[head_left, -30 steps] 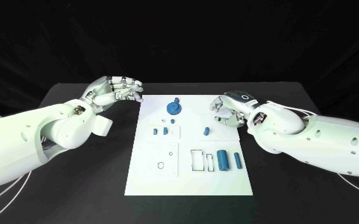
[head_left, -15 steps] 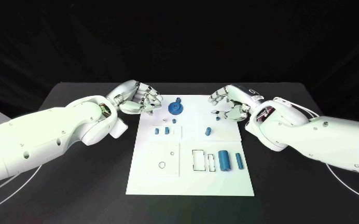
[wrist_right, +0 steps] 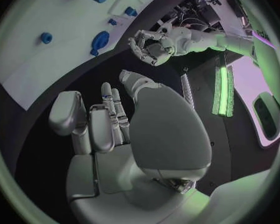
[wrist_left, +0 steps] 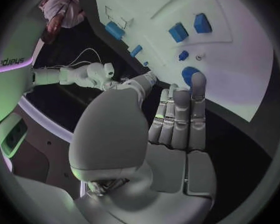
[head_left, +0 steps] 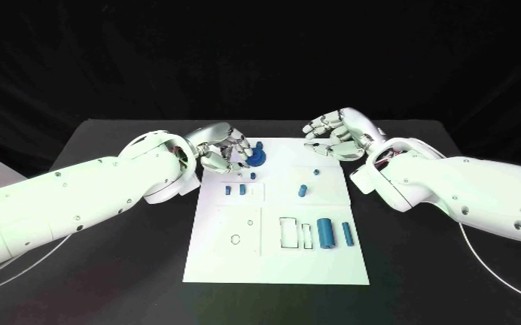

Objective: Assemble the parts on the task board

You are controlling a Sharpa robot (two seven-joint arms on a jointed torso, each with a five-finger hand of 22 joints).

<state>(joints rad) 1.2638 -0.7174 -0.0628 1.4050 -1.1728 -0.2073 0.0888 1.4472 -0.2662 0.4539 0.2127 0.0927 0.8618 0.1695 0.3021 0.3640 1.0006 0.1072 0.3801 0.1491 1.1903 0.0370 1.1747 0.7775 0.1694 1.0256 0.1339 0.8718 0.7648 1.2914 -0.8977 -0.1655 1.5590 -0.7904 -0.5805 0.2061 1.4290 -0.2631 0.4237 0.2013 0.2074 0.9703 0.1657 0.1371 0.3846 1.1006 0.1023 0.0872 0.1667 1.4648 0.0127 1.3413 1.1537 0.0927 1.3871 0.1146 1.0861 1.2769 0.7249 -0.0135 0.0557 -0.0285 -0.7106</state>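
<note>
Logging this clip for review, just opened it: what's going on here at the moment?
A two-armed robot is working at a white task board with small blue parts on it. Its left hand reaches in beside the round blue part near the board's far end; whether it touches it cannot be told. The right hand hovers at the far right corner, holding nothing. Two blue cylinders lie near the board's right edge.

Left hand [head_left: 220,153]: held low, fingers loosely curled and apart, holding nothing. Right hand [head_left: 339,136]: raised, fingers bent and spread, empty. Both white arms reach inward.
</note>
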